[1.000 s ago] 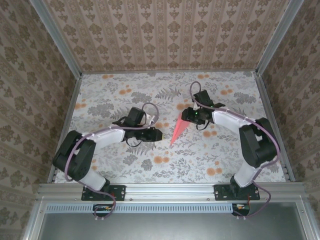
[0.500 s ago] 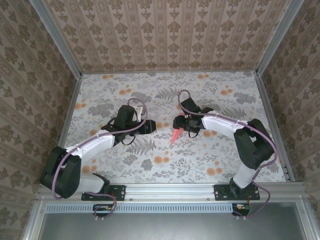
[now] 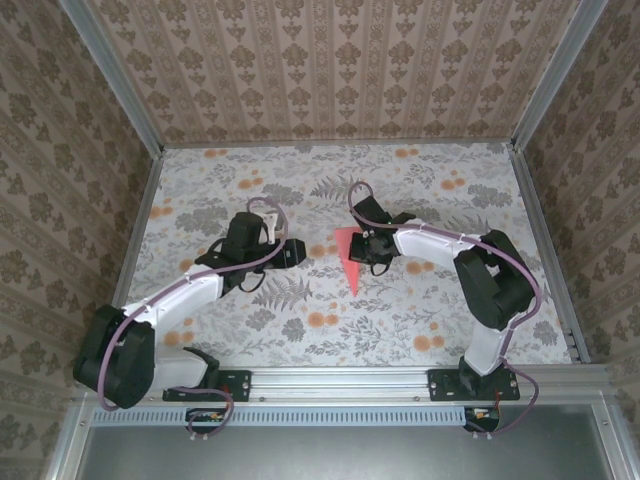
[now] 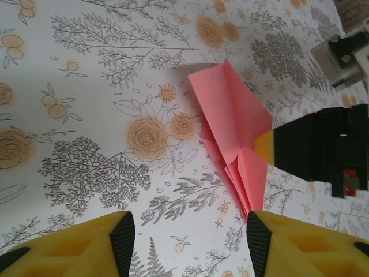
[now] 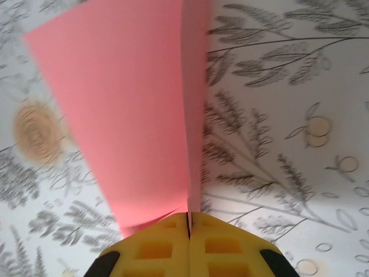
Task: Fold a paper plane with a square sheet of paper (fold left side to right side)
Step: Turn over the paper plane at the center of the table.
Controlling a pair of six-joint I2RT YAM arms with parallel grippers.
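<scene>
Right gripper (image 5: 189, 219) clenched the paper plane (image 5: 132, 115), which spread ahead of its fingertips (image 5: 153, 249); left gripper (image 4: 187, 238) gaped, the plane just ahead.

paper plane (image 3: 348, 262) on tablecloth (image 3: 430, 310), right end effector (image 3: 362, 250) at its right edge, left end effector (image 3: 301, 254) to its left, apart

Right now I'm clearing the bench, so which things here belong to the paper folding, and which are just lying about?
In the job: paper plane, pinched in the shut right gripper; left gripper, open, close by.
Just there: flowered tablecloth; patterned walls.
</scene>
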